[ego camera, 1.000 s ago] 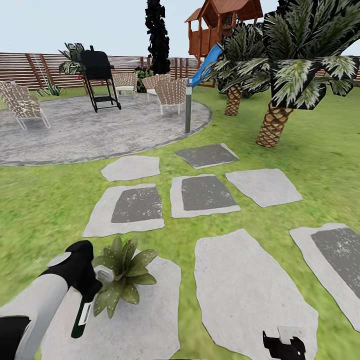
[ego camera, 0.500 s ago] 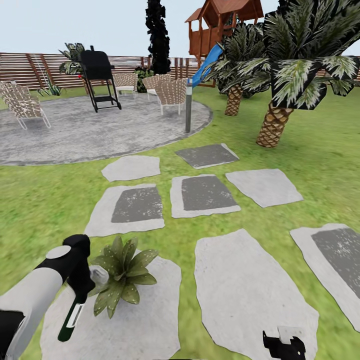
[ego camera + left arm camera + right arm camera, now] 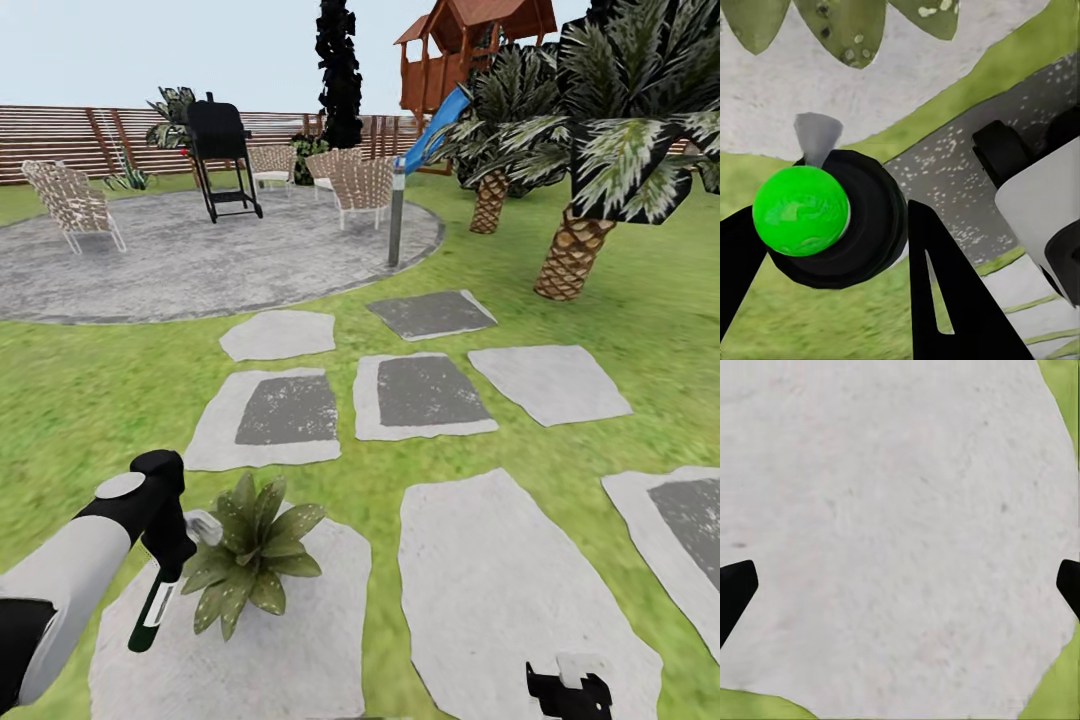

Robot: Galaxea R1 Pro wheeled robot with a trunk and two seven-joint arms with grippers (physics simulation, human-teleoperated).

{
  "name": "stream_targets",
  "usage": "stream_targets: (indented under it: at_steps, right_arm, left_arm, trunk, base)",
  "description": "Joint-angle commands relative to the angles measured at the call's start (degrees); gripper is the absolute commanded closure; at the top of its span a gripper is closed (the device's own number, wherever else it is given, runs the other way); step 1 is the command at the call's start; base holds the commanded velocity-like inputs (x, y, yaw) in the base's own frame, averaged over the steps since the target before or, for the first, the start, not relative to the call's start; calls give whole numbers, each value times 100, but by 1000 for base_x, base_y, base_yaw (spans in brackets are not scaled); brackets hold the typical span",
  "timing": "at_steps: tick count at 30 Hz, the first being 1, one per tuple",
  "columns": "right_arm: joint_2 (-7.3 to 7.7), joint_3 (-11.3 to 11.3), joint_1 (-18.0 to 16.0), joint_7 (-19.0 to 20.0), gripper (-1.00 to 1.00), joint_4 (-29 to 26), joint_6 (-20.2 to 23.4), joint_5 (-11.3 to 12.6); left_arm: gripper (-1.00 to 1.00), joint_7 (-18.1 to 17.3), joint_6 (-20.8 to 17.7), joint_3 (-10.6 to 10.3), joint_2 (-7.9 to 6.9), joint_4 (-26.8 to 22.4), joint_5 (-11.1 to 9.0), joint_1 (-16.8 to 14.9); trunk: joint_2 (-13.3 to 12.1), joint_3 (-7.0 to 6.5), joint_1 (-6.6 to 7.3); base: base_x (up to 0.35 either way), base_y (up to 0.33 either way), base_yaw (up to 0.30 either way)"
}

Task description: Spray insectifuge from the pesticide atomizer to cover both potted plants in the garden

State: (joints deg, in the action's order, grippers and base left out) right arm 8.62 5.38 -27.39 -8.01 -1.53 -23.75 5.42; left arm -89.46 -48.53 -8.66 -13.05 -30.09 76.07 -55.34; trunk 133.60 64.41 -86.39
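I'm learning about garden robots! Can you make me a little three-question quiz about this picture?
1. True or false: the left gripper holds the pesticide atomizer.
2. The potted plant stands on: A) the round patio, B) a stepping stone, C) a chair.
3. Fill in: the right gripper hovers over a pale stone with its jaws ____.

Key: 1 true; 2 B; 3 open.
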Motion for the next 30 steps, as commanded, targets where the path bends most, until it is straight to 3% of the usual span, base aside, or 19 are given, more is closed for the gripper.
stream_targets:
  at_steps: [1,18,30]
  right_arm:
    - [0,49,-3,-7,-100,3,-16,56]
    - [-8,44,-3,-7,-100,-7,-16,64]
    - [-27,50,-3,-11,-100,-8,-16,65]
  left_arm:
    - [100,-54,-60,-29,-5,-8,31,-3]
    - [100,-54,-68,-26,65,-11,57,-3]
    - [100,-54,-78,-41,52,-6,58,49]
  trunk:
    - [2,5,-1]
    - [2,5,-1]
    - [2,5,-1]
  base:
    - [204,-208,0]
    - [38,-265,3]
    - [0,-275,258]
